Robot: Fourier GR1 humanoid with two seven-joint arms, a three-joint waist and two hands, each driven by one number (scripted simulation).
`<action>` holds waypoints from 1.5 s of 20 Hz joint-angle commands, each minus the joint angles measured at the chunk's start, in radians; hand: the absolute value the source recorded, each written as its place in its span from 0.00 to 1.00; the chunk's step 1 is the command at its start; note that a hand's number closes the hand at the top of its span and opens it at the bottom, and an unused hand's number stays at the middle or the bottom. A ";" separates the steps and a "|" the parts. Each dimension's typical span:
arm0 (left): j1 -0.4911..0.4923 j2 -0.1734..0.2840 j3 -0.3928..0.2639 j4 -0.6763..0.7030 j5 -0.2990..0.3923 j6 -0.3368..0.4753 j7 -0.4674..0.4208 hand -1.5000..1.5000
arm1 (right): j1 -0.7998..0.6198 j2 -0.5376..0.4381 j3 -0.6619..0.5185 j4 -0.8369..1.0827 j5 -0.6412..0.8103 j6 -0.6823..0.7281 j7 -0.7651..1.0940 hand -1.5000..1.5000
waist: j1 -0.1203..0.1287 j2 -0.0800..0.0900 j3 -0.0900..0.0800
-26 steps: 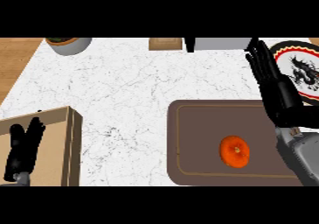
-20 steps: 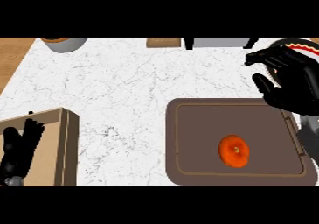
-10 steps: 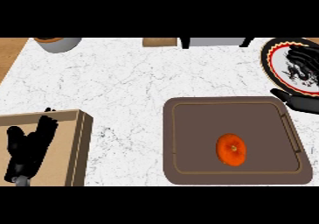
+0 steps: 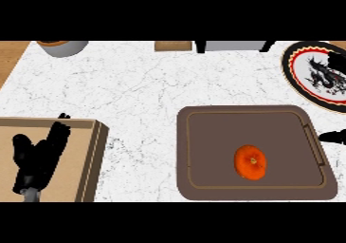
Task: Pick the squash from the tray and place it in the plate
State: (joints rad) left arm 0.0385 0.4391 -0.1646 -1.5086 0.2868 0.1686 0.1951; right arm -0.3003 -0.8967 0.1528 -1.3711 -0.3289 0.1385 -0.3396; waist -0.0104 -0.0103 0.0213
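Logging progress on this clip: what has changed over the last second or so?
The right hand has pulled back from over the plate to the view's right edge, holding nothing. The squash stays on the tray; the left hand rests open at lower left.

- White marbled counter (image 4: 133,90).
- Brown tray (image 4: 203,142) on it, right of centre.
- Plate (image 4: 301,80) at far right edge.
- Wooden box (image 4: 91,152) at left.
- Grey bowl (image 4: 63,47) at far left.
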 commanded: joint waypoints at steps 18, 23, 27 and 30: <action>-0.005 -0.127 -0.125 0.048 0.068 0.066 -0.018 0.50 | 0.068 -0.077 0.241 -0.443 0.315 -0.006 0.502 0.00 | -0.004 0.007 -0.023; -0.090 -0.110 -0.109 0.108 0.077 0.055 -0.023 0.50 | 0.051 0.002 0.314 -0.425 0.366 0.032 0.572 0.00 | 0.007 0.014 -0.022; -0.066 -0.089 -0.099 0.132 0.108 0.024 -0.054 0.50 | 0.088 0.036 0.336 -0.443 0.401 0.029 0.586 0.00 | 0.007 0.013 -0.023; -0.035 -0.101 -0.141 0.054 0.086 0.085 -0.016 0.50 | 0.092 0.090 0.356 -0.479 0.443 0.003 0.635 0.00 | 0.011 0.010 -0.022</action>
State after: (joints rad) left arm -0.0283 0.4422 -0.2658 -1.4790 0.3645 0.2412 0.1872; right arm -0.2056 -0.8505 0.4904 -1.8271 0.0855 0.1407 0.2439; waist 0.0013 -0.0083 0.0200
